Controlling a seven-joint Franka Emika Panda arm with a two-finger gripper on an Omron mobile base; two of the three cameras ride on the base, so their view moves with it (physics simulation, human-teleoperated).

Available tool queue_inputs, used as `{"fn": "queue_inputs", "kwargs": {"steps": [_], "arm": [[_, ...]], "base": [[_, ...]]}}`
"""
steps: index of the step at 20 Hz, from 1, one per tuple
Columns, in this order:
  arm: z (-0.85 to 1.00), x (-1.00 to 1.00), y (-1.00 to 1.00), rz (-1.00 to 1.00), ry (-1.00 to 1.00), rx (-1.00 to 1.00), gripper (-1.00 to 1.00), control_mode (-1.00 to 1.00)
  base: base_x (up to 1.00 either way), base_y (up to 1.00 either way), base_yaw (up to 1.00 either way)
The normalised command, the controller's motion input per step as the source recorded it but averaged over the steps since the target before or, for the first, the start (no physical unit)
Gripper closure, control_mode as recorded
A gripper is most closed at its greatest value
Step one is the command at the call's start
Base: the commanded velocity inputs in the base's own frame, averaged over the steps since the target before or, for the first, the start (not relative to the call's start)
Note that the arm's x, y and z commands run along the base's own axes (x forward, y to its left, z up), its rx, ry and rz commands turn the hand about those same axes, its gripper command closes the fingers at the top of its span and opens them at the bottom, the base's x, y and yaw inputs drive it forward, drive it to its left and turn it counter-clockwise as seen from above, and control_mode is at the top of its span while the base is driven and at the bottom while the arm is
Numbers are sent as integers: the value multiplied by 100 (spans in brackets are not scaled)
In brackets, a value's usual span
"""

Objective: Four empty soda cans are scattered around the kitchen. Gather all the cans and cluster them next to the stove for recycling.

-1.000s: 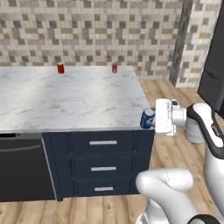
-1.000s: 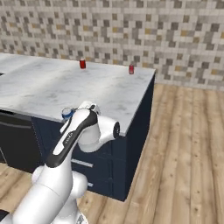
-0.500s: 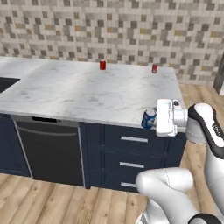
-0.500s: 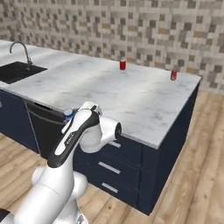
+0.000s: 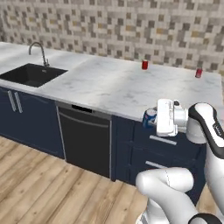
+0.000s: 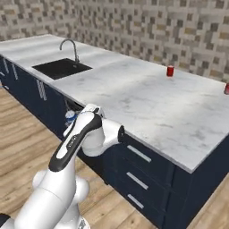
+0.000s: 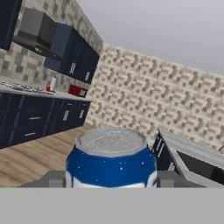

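The left base view looks from behind the arm, forward and down across the marble tabletop [image 5: 109, 87] toward the tiled wall. The right base view faces the same tabletop [image 6: 147, 103] from the other side; both share the sink [image 5: 30, 75] [image 6: 61, 68]. The hand view sits very near the blue can [image 7: 111, 164], facing distant cabinets.

White rounded arm [image 5: 205, 127], dark joints
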Motion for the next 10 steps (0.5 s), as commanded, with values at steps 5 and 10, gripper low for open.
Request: {"fn": "queue_inputs", "kwargs": {"steps": [5, 10], "arm": [[0, 0, 0, 0, 0, 0, 100, 100], [0, 0, 0, 0, 0, 0, 100, 100]], "base": [[-3, 29, 46], [-3, 29, 45]]}}
